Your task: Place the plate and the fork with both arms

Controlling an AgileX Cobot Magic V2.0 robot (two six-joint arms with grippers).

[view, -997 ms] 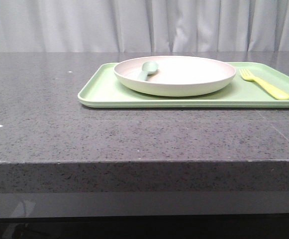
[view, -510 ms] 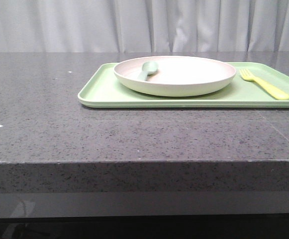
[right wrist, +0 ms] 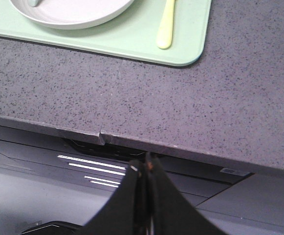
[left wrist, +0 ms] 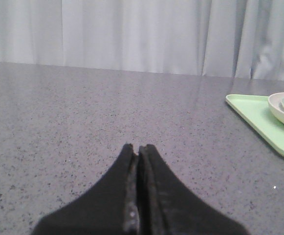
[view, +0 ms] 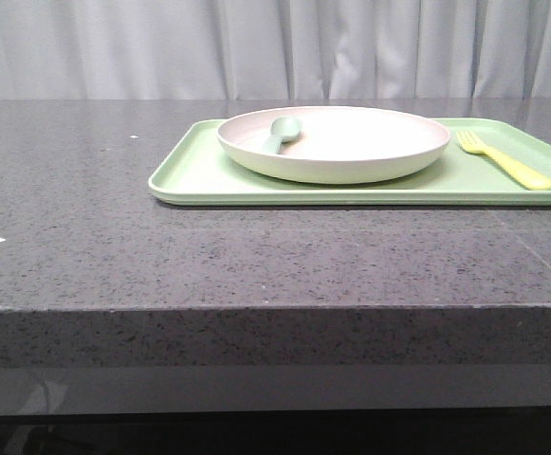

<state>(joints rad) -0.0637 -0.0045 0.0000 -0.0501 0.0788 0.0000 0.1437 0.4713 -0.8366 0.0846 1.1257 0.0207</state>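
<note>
The plate [view: 334,144] sits on a flat light green tray [view: 190,175] that lies on the dark speckled desk [view: 256,256], toward the far right part of its surface in the front view. A grey-green spoon [view: 281,131] rests inside the plate, near its left edge. The fork [view: 503,159] lies on the tray just to the right of the plate, apart from it, tines pointing away from the desk's near edge. Neither arm shows in the front view. In the left wrist view the left gripper [left wrist: 138,148] has its fingers pressed together, empty, above bare desk well apart from the tray's corner. In the right wrist view the right gripper [right wrist: 142,167] also has its fingers closed on nothing, positioned off the desk's near edge, with the fork's handle and the tray's corner ahead.
</note>
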